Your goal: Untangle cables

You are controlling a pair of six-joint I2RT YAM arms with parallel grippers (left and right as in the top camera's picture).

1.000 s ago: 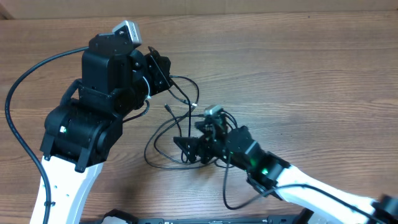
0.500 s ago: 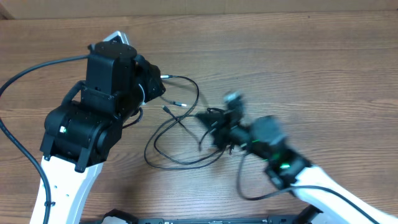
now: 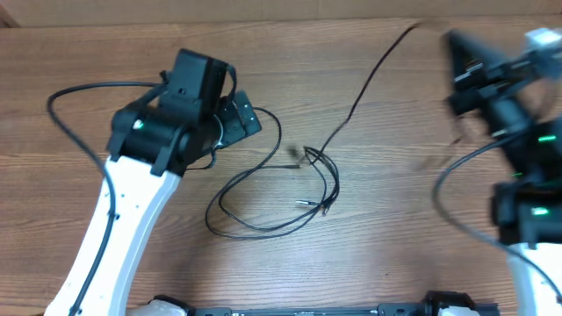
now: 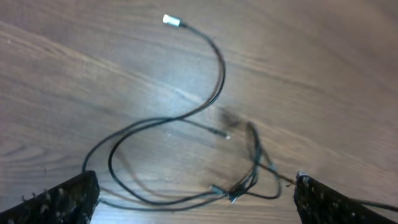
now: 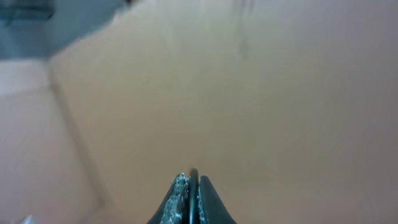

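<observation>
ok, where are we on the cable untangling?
Done: one strand is drawn out long toward the upper right, away from the pile. In hand: right fingers are shut, seemingly pinching that strand; left fingers are open, holding nothing. Left: a small knot joins the strand to the loops on the table.
</observation>
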